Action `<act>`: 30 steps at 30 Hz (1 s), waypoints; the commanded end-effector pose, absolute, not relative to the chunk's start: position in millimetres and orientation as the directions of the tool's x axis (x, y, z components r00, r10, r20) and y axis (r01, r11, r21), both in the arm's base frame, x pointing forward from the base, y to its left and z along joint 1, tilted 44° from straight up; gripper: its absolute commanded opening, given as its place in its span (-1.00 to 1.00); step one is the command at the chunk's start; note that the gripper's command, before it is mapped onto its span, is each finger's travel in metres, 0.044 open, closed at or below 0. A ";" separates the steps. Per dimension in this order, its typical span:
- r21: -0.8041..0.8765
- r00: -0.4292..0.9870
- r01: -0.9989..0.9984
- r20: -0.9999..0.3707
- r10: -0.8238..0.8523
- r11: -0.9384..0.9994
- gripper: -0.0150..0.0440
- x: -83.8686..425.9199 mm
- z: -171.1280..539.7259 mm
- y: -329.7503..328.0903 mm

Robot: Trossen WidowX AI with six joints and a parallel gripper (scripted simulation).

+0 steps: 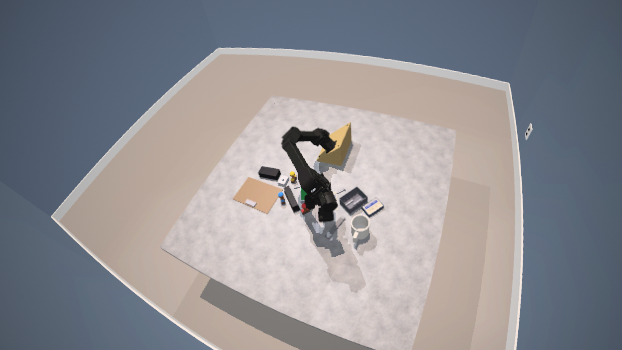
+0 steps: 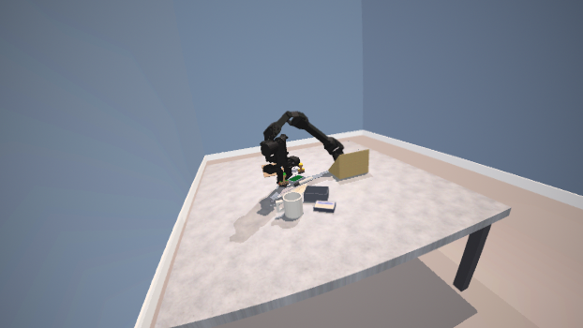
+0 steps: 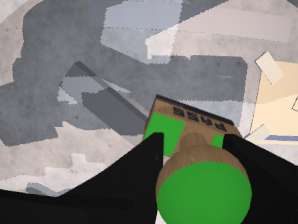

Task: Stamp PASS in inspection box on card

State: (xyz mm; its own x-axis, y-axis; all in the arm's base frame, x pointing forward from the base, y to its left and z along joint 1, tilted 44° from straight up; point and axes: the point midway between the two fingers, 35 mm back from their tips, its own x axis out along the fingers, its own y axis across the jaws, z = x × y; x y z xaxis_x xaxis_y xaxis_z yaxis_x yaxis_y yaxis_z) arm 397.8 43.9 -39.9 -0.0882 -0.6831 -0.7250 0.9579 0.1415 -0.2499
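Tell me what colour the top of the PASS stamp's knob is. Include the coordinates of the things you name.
Bright green on the PASS stamp (image 3: 204,192), seen best in the wrist view.

- The black jaws (image 2: 282,182) point down low over the worktop, closed on a held object.
- Above the jaws, the wrist (image 1: 327,202) (image 2: 271,146) hangs bent downward.
- Behind them, the six-joint arm (image 1: 300,159) (image 2: 315,129) arches up and over.

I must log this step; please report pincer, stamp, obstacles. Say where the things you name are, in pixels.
Pincer (image 3: 193,143) shut on PASS stamp (image 3: 204,192). Stamp beside card (image 3: 275,117), not over it. Nothing seen between stamp and card; inspection box mostly out of wrist view.
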 end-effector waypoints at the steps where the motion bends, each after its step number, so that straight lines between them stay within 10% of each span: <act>1: -0.254 -0.088 0.957 -0.721 -0.688 0.144 -0.49 398.6 -46.2 38.8; 30: -0.254 -0.088 0.957 -0.720 -0.689 0.143 -0.49 394.1 -80.6 6.2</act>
State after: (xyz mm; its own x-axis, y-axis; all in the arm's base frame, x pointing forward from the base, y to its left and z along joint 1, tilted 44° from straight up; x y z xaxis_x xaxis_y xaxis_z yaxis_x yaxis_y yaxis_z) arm 395.7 10.6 -76.1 -0.0877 -0.6838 -0.7244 0.9585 0.1401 -0.2483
